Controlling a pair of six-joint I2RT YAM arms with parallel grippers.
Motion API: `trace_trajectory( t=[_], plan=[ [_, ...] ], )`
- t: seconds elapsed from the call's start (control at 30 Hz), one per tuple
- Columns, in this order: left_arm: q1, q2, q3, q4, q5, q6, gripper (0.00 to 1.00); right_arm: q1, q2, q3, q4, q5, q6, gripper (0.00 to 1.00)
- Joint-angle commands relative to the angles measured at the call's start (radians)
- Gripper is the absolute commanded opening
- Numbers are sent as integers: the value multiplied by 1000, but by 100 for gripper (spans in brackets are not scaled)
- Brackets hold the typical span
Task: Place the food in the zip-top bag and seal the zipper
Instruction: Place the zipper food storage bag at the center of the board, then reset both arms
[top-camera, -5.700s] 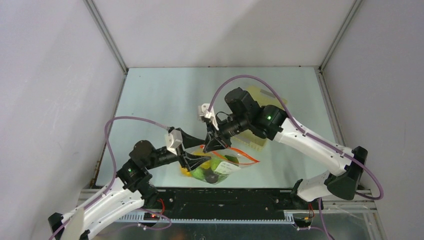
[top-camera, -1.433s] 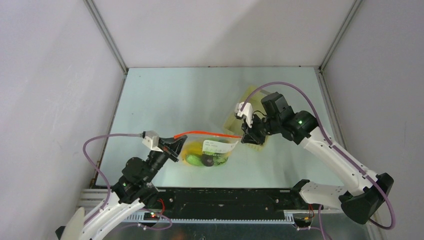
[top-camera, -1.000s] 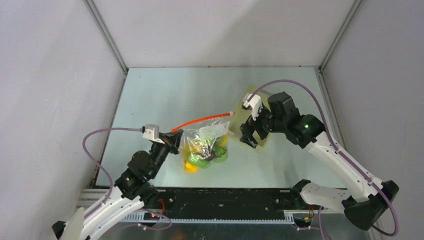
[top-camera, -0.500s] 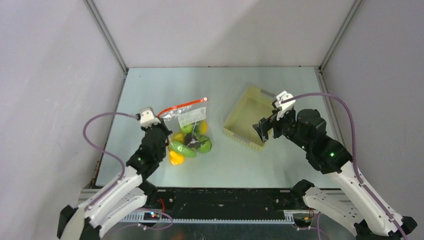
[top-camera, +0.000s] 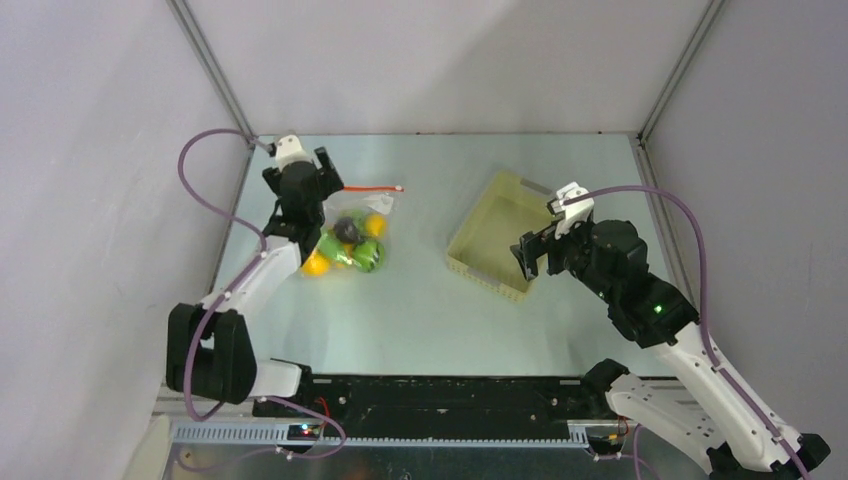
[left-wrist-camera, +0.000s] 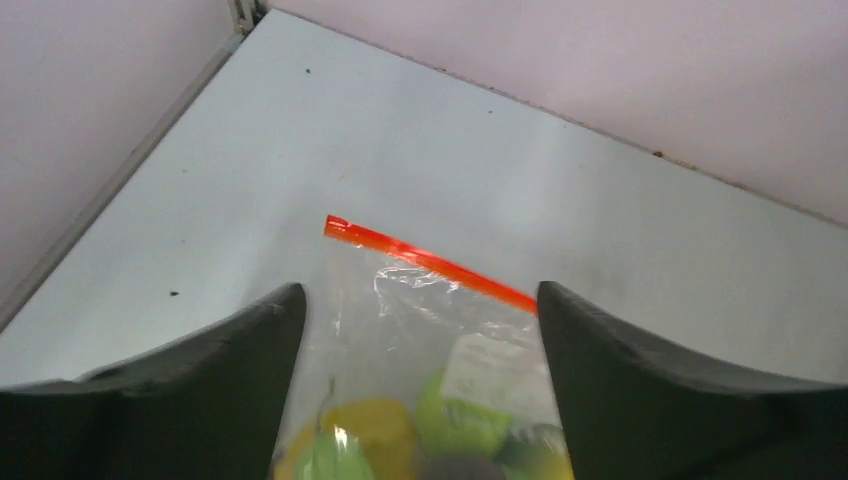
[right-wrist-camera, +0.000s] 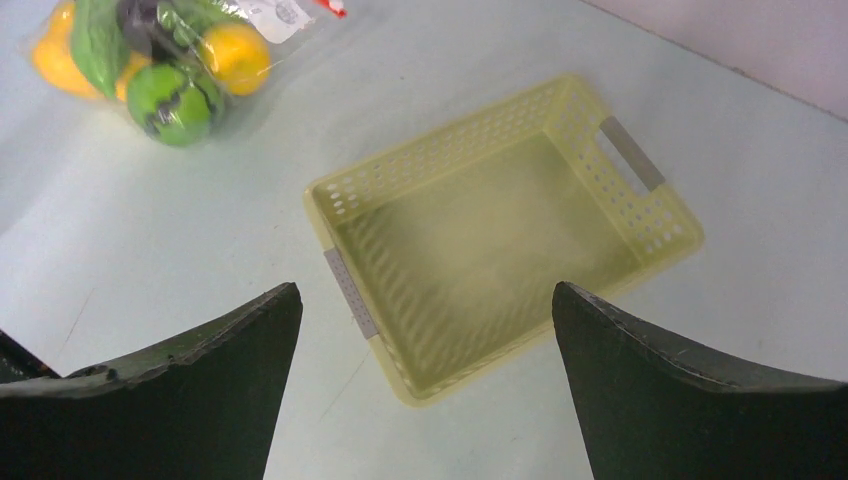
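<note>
While the right hand hangs with its fingers spread wide and nothing between them, it sits above the near right edge of the pale yellow lattice basket, which rests on the bench. Well apart to the left and farther back, the zip-top bag lies on the bench with the food bunched in its near end: green, yellow and orange pieces and one dark purple piece. Beyond them the zipper runs as one straight red-orange strip along the bag's far edge; I cannot tell whether it is pressed shut all along. The left hand hovers over the bag toward the bench's far left corner, fingers wide apart, gripping nothing.
</note>
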Motion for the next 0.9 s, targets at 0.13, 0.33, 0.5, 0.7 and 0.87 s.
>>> trace_trajectory(
  t=[0.13,0.33,0.5,0.7,0.87],
  plan=[
    [11,-27,181,-159,25,-19,100,-73,-43,-44,70,130,177,100],
    [10,-285,122,-383,52,-131,100,-253,-66,-116,55,151,350,99],
    [7,-598,-116,-508,73,-233,100,-433,-88,-158,12,51,437,100],
    [3,-1065,-352,-671,81,-424,100,-520,-158,-252,8,35,474,100],
    [2,-1208,-385,-715,64,-461,100,-526,-203,-327,9,150,525,100]
  ],
)
